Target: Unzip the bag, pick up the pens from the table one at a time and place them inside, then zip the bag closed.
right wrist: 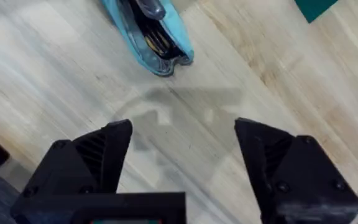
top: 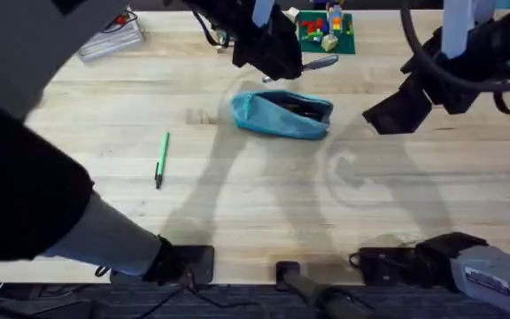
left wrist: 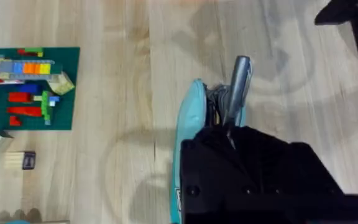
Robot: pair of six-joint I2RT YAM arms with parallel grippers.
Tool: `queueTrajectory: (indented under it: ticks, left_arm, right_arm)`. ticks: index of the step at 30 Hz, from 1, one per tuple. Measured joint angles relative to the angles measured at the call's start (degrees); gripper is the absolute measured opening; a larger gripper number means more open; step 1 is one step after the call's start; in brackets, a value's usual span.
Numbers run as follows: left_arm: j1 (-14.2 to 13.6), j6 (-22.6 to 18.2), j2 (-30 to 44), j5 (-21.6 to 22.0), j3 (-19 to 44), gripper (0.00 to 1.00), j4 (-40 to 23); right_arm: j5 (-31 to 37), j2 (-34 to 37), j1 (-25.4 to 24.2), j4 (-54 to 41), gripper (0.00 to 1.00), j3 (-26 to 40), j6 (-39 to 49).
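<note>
Pale wooden table [top: 264, 195], plank strips running lengthwise, smooth with faint ring marks. Near the far middle, a soft light blue fabric bag [top: 282, 114], oblong and slumped, its dark zipper parted and the mouth gaping; dark contents visible inside from the right wrist view [right wrist: 151, 34]. Directly over the bag's far edge, the left gripper [top: 273, 51], black and blocky, clamped on a slim silver-grey metal pen [top: 319, 63] that juts out sideways past the fingers, above the bag and not touching it in the overhead view. Seen from the left wrist, the same pen [left wrist: 237, 87] pointing away from the fingers, over the bag's open mouth [left wrist: 194, 124]. Off to the right and well apart from the bag, the right gripper [top: 398, 113], raised above bare wood, its two black fingers [right wrist: 104, 149] spread wide with nothing between them. Far to the left on the table, a thin bright green pen [top: 161, 159] with a dark tip, lying flat and well apart from both grippers. Beyond the bag at the far edge, a green baseplate [left wrist: 33, 87] carrying coloured toy bricks.
</note>
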State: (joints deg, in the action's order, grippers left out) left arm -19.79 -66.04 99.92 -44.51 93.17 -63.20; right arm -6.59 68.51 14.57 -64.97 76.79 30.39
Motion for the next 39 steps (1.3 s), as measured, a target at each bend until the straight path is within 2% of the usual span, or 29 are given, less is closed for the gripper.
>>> queueTrajectory:
  ticks: [11, 39]
  left_arm:
    - [0.0, 0.0, 4.6, 0.3, 0.0, 0.042, 0.8]
    - [-0.7, 0.0, 8.8, 0.2, 0.0, 0.042, -0.1]
  right_arm:
    - [0.0, 0.0, 0.0, 0.0, 0.998, 0.0, 0.0]
    - [0.0, 0.0, 0.0, 0.0, 0.998, 0.0, 0.0]
